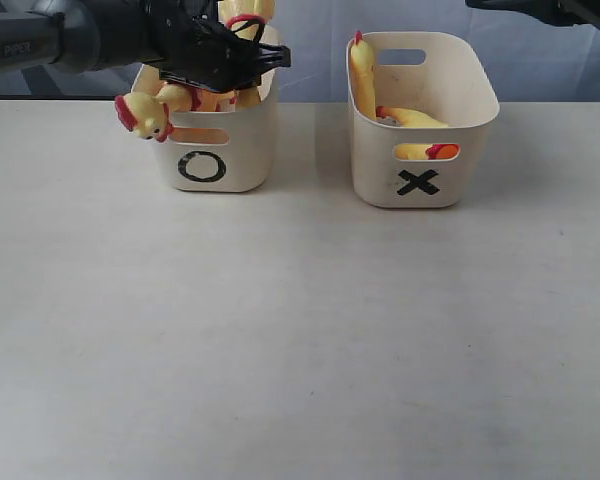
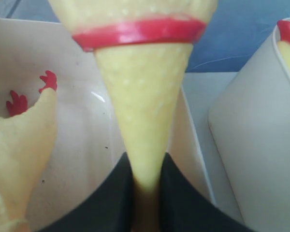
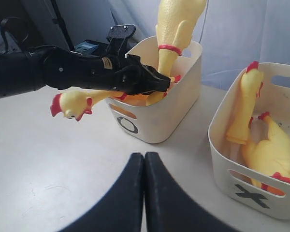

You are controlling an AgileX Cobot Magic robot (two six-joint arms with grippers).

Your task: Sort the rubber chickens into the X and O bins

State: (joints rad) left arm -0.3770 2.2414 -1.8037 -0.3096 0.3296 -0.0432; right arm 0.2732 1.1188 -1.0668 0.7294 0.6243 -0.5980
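The left end effector (image 1: 225,58) pinches a rubber chicken (image 1: 246,14) by its narrow end at the rim of the O bin (image 1: 235,150), upper left; ease it down inside before letting go, lest it tip out.

O bin (image 3: 169,121): upright chicken (image 3: 171,29) in left tool (image 3: 160,86), second chicken (image 3: 70,104) overhanging. X bin (image 3: 220,150): leaning chicken (image 3: 244,111), lying chicken (image 3: 273,150). Right tool (image 3: 144,193) closed.

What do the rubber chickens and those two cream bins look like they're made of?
Chicken in the left gripper: soft rubber or vinyl by the look, matte yellow, finely pimpled skin, glossier red neck band. O bin and X bin: probably rigid moulded plastic, smooth cream satin surface, rounded corners, cut-out slot handles. The exact plastic cannot be told.
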